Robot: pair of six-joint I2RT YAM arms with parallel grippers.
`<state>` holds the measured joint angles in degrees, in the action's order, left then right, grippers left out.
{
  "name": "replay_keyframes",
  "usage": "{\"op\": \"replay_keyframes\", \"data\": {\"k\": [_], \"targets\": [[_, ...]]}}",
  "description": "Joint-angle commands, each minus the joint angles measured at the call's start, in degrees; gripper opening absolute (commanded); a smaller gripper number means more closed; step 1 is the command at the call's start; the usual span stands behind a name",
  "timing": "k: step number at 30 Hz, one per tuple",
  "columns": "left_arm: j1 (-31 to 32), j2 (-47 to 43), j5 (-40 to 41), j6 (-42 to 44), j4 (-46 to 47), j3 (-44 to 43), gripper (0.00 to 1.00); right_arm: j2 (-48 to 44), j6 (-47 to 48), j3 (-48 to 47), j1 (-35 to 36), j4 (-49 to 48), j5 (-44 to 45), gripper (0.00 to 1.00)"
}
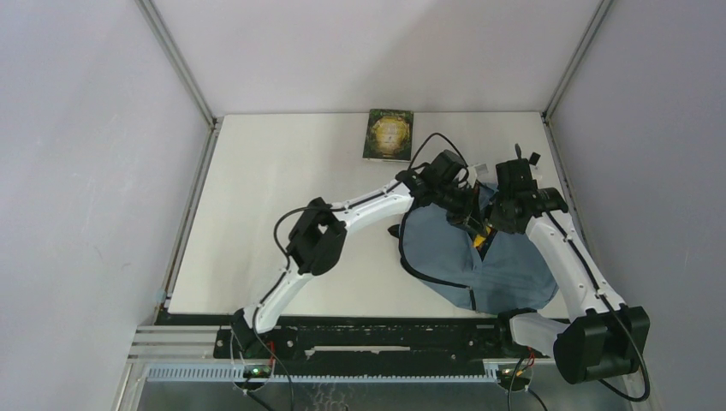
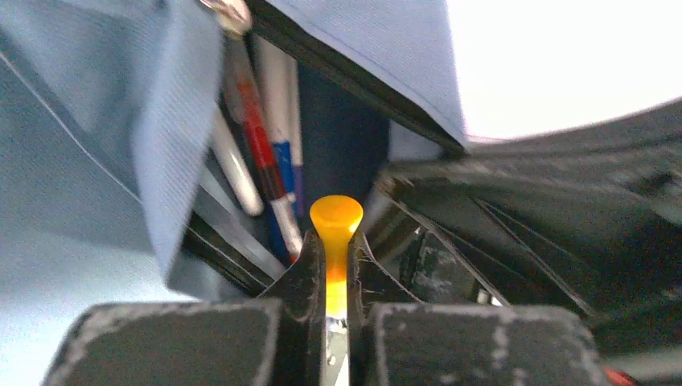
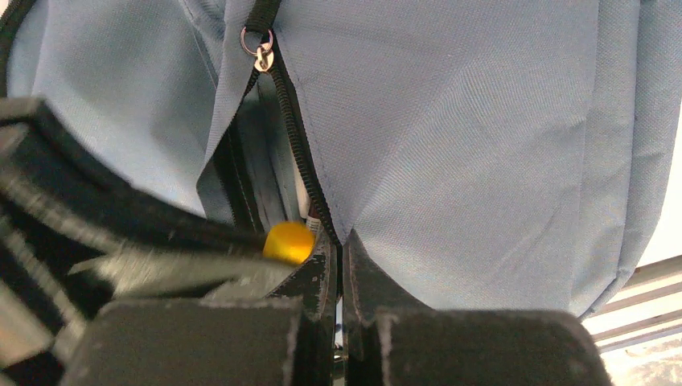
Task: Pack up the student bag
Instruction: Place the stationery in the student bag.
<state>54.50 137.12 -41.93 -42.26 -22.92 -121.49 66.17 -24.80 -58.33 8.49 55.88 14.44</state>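
Note:
The student bag [image 1: 492, 265], blue-grey with black zip trim, lies at the right of the table. Its pocket is unzipped, and several pens [image 2: 261, 161] show inside. My left gripper [image 2: 336, 241] is shut on a thin orange item with a rounded end [image 2: 335, 215] and holds it at the pocket mouth. The item also shows in the right wrist view [image 3: 288, 241] and the top view [image 1: 479, 238]. My right gripper [image 3: 339, 241] is shut on the bag's black zip edge [image 3: 301, 161] right beside it. The zip pull [image 3: 259, 48] hangs further along the opening.
A dark green book [image 1: 389, 134] lies at the table's far edge. The two grippers [image 1: 484, 214] are close together over the bag's top. Grey walls enclose the table on three sides. The right arm [image 1: 574, 265] runs along the bag's right side.

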Motion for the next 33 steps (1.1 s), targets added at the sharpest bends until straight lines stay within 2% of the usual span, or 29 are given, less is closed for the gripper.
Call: {"op": "replay_keyframes", "data": {"k": [1, 2, 4, 8, 9, 15, 21, 23, 27, 29, 31, 33], "targets": [[-0.1, 2.9, 1.0, -4.6, 5.2, -5.6, 0.09, -2.2, -0.5, -0.3, -0.1, -2.2, 0.1, 0.0], [0.0, 3.0, 1.5, -4.7, 6.0, -5.5, 0.21, -2.3, -0.5, -0.3, -0.2, -2.3, 0.1, 0.0], [0.0, 2.9, 1.8, -4.2, 6.4, -5.4, 0.35, -2.5, -0.5, -0.3, -0.3, -2.4, 0.1, 0.0], [-0.1, 1.2, 1.3, -2.9, 6.3, -4.4, 0.59, -2.6, -0.3, -0.3, -0.5, -2.6, 0.0, 0.0], [-0.1, 0.5, 0.4, -2.6, 6.2, -4.1, 0.61, -2.7, -0.3, -0.3, -0.5, -2.8, -0.1, 0.0], [-0.7, -6.6, 0.8, 0.7, 6.2, 0.7, 0.6, -2.7, -0.3, -0.3, -0.6, -2.9, 0.1, 0.0], [-3.2, -12.0, 2.3, 4.0, 3.9, 6.9, 0.32, -3.0, 0.1, -0.3, -0.7, -3.1, 0.0, 0.0], [-4.8, -14.5, 4.0, 5.4, 3.2, 10.5, 0.28, -3.1, 0.1, -0.3, -0.8, -3.0, 0.2, 0.0], [-8.2, -19.4, 8.6, 7.5, 2.3, 17.4, 0.28, -3.0, 0.2, -0.3, -1.0, -2.9, 0.2, 0.0], [-9.8, -20.8, 11.2, 8.8, 0.9, 19.2, 0.35, -2.5, 0.3, -0.2, -1.0, -2.5, -0.8, 0.02], [-11.1, -21.3, 13.2, 10.0, -1.1, 19.8, 0.43, -1.2, 2.8, 0.5, -1.1, -2.8, -6.7, 0.3], [-11.8, -21.3, 13.1, 10.3, -1.8, 20.3, 0.46, 1.1, 3.5, 0.2, -0.9, -1.6, -11.6, 0.37]]}}
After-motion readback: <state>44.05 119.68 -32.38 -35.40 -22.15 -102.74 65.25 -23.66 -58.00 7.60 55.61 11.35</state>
